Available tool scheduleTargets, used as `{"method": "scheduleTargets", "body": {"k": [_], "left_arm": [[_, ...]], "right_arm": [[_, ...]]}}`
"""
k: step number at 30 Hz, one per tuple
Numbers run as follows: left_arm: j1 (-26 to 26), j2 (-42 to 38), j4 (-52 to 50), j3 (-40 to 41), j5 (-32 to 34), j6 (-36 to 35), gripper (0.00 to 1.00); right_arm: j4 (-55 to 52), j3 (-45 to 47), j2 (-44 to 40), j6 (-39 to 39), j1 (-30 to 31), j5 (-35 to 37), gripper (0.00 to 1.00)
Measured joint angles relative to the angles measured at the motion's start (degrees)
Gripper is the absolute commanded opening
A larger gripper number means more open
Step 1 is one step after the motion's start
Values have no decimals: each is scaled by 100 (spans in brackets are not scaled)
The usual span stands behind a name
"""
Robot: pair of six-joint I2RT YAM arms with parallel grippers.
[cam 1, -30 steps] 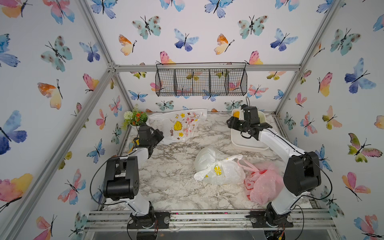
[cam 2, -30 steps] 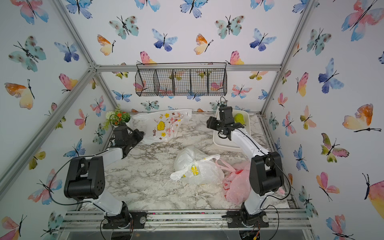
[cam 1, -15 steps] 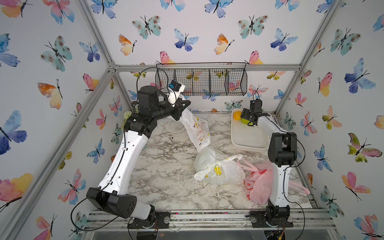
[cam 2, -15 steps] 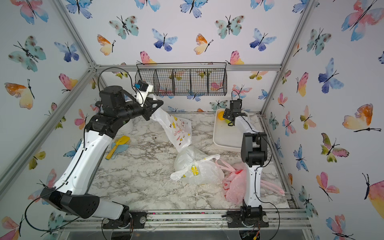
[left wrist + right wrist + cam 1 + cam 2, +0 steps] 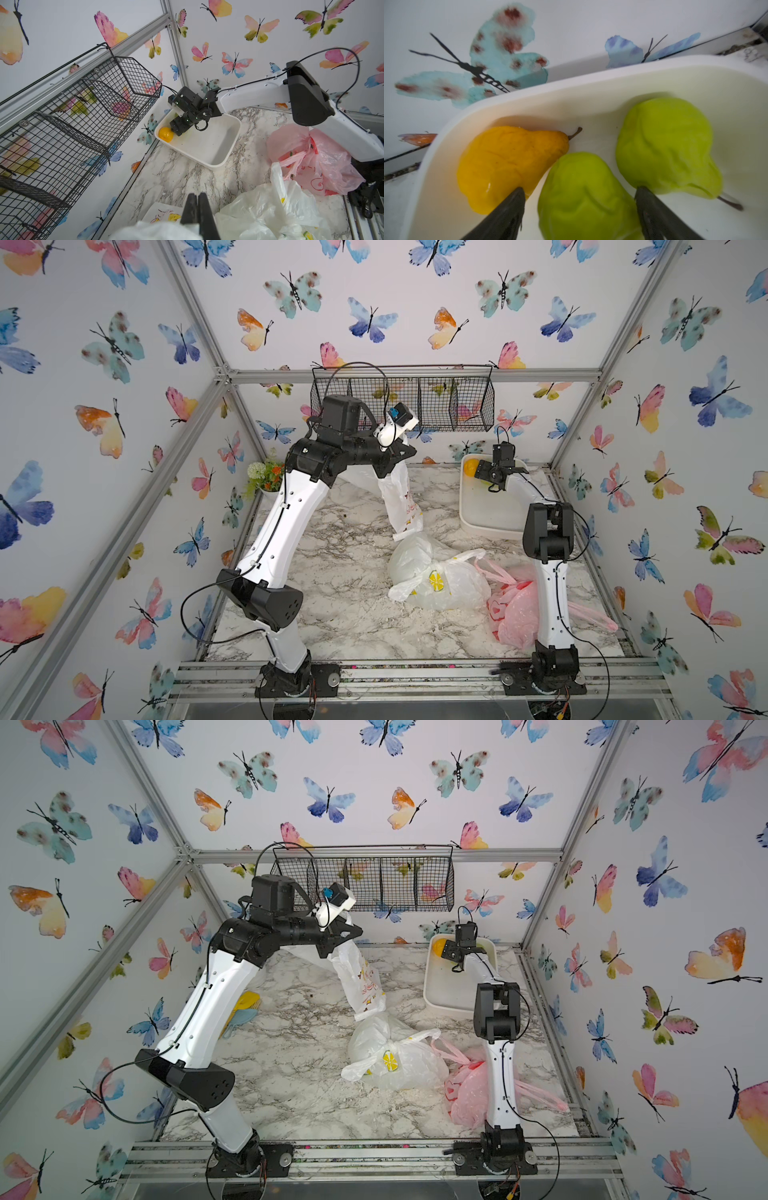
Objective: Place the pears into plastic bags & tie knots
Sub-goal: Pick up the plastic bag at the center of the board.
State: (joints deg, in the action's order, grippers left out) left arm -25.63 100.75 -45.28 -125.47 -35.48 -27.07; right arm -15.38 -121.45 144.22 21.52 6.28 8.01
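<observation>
green pears | orange-yellow pear | white tray | pink bag | lemon-print bag | doodle-print bag | marbled table

The marble table carries a white tray in its far right corner, a lemon-print bag mid-table, a pink bag just beside it toward the front right corner, and flowers at the far left corner.

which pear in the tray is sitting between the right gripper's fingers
The middle green pear: it lies between the open fingers, with the yellow pear and the other green pear off to either side.

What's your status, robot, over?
Left end effector shut on doodle bag, held high. Right end effector open around middle green pear in tray. Yellow pear tight beside it.
</observation>
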Motion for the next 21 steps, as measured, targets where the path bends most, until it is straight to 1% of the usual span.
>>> {"method": "scheduleTargets", "body": {"k": [2, 3, 5, 7, 10, 12, 14, 16, 17, 18, 21], "left_arm": [[2, -87, 175, 271, 173, 157, 6], [2, -136, 299, 450, 229, 306, 7], [2, -223, 632, 879, 352, 647, 8], [7, -254, 986, 1300, 472, 1060, 7], [2, -223, 1495, 1884, 581, 1620, 4], [0, -153, 1714, 2009, 669, 1939, 4], [0, -103, 1937, 1987, 780, 2186, 3], [2, -59, 2050, 1812, 876, 2385, 3], [2, -35, 2105, 1703, 892, 2490, 4], [2, -15, 2173, 1589, 905, 2610, 4], [-11, -13, 2350, 1408, 931, 2946, 4]], "right_arm": [[170, 184, -63, 57, 0, -59, 87], [247, 354, -181, 83, -7, -138, 90], [306, 868, -529, 146, -33, -358, 93], [337, 1464, -981, 184, -31, -616, 93], [476, 2476, -2002, 168, 103, -881, 94], [748, 3270, -2951, 127, 374, -951, 94], [1051, 3950, -3908, 83, 809, -1067, 93], [1408, 4500, -4765, -20, 1419, -1207, 93], [1600, 4736, -5130, -107, 1816, -1248, 94], [1801, 4937, -5421, -219, 2256, -1252, 95], [2564, 5560, -5904, -555, 3412, -1239, 95]]}}
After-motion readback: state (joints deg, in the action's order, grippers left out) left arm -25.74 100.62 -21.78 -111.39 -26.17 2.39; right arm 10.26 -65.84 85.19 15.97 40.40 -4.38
